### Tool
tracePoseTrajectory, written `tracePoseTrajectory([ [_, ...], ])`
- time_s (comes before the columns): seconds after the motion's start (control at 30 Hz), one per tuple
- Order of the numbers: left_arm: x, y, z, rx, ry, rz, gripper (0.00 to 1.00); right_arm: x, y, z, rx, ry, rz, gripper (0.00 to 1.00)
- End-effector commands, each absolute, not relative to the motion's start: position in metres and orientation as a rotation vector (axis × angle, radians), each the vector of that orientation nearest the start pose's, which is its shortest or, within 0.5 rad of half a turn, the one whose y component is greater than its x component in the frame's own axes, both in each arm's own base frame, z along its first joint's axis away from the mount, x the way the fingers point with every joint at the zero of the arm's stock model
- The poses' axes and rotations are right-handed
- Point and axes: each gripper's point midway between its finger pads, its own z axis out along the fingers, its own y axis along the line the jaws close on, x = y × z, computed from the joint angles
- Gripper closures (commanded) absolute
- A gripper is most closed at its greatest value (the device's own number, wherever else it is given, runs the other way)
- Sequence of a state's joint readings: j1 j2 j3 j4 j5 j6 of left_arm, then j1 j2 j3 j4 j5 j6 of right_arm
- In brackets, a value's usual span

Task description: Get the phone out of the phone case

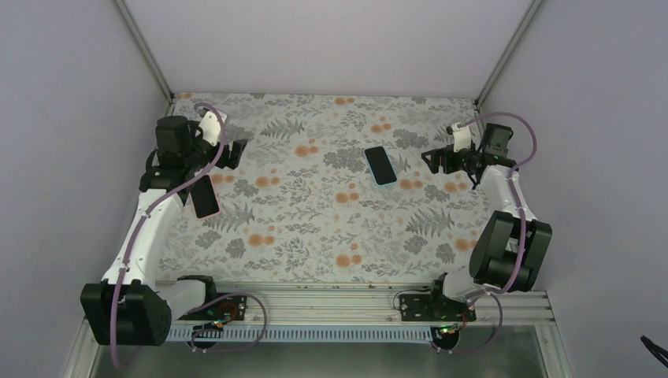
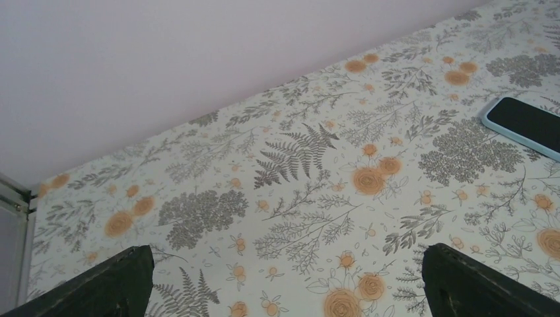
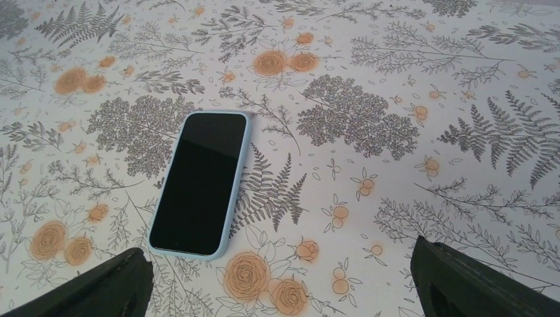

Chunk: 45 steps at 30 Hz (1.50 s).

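A phone with a black screen sits face up in a light blue case (image 1: 380, 165) on the floral table, right of centre. It also shows in the right wrist view (image 3: 201, 181) and at the right edge of the left wrist view (image 2: 528, 124). My right gripper (image 1: 432, 160) is open and empty just right of the phone, aimed at it, with the phone's near end by its left finger (image 3: 86, 287). My left gripper (image 1: 235, 153) is open and empty at the far left, well apart from the phone; its midpoint (image 2: 284, 294) is over bare cloth.
A dark flat phone-like slab (image 1: 205, 196) lies on the table beside the left arm. Walls enclose the table (image 1: 315, 236) at the back and both sides. A metal rail (image 1: 331, 303) runs along the near edge.
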<state>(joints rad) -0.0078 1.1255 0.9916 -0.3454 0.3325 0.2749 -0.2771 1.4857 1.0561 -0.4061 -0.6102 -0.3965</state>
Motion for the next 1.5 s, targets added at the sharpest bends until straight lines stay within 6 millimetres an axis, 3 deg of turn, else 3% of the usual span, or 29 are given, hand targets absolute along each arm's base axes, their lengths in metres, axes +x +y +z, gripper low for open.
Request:
tracePoseTrajectory([
  [0.0, 0.366, -0.051, 0.276, 0.447, 1.946, -0.148, 0.0, 0.402, -0.005, 0.193, -0.428, 2.161, 0.402, 0.0],
  [0.37, 0.367, -0.048, 0.269, 0.445, 1.96, -0.151, 0.0, 0.406, 0.007, 0.185, -0.467, 2.189, 0.361, 0.0],
  [0.5, 0.368, -0.045, 0.269, 0.438, 1.968, -0.143, 0.0, 0.41, -0.006, 0.185, -0.418, 2.243, 0.302, 0.0],
  [0.53, 0.368, -0.044, 0.269, 0.435, 1.971, -0.144, 0.0, 0.411, -0.011, 0.185, -0.426, 2.274, 0.279, 0.04],
  [0.57, 0.367, -0.042, 0.268, 0.431, 1.973, -0.146, 0.0, 0.413, -0.017, 0.184, -0.441, 2.301, 0.235, 0.16],
  [0.6, 0.367, -0.039, 0.268, 0.425, 1.974, -0.144, 0.0, 0.414, -0.024, 0.183, -0.461, 2.327, 0.184, 0.51],
  [0.63, 0.368, -0.038, 0.267, 0.423, 1.974, -0.143, 0.0, 0.416, -0.032, 0.176, -0.469, 2.353, 0.128, 0.8],
  [0.67, 0.368, -0.037, 0.267, 0.421, 1.974, -0.14, 0.0, 0.418, -0.039, 0.169, -0.466, 2.378, 0.086, 0.96],
  [0.73, 0.37, -0.034, 0.265, 0.416, 1.981, -0.129, 0.0, 0.417, -0.04, 0.148, -0.507, 2.432, 0.085, 0.97],
  [0.97, 0.37, -0.022, 0.266, 0.386, 1.989, -0.11, 0.0, 0.421, -0.009, 0.063, -0.586, 2.614, 0.314, 0.97],
  [1.2, 0.372, -0.019, 0.262, 0.38, 2.003, -0.125, 0.0, 0.433, 0.012, 0.027, -0.63, 2.642, 0.356, 0.97],
  [1.47, 0.374, -0.018, 0.257, 0.383, 2.014, -0.127, 0.0, 0.415, 0.044, -0.006, -0.78, 2.707, 0.411, 0.97],
])
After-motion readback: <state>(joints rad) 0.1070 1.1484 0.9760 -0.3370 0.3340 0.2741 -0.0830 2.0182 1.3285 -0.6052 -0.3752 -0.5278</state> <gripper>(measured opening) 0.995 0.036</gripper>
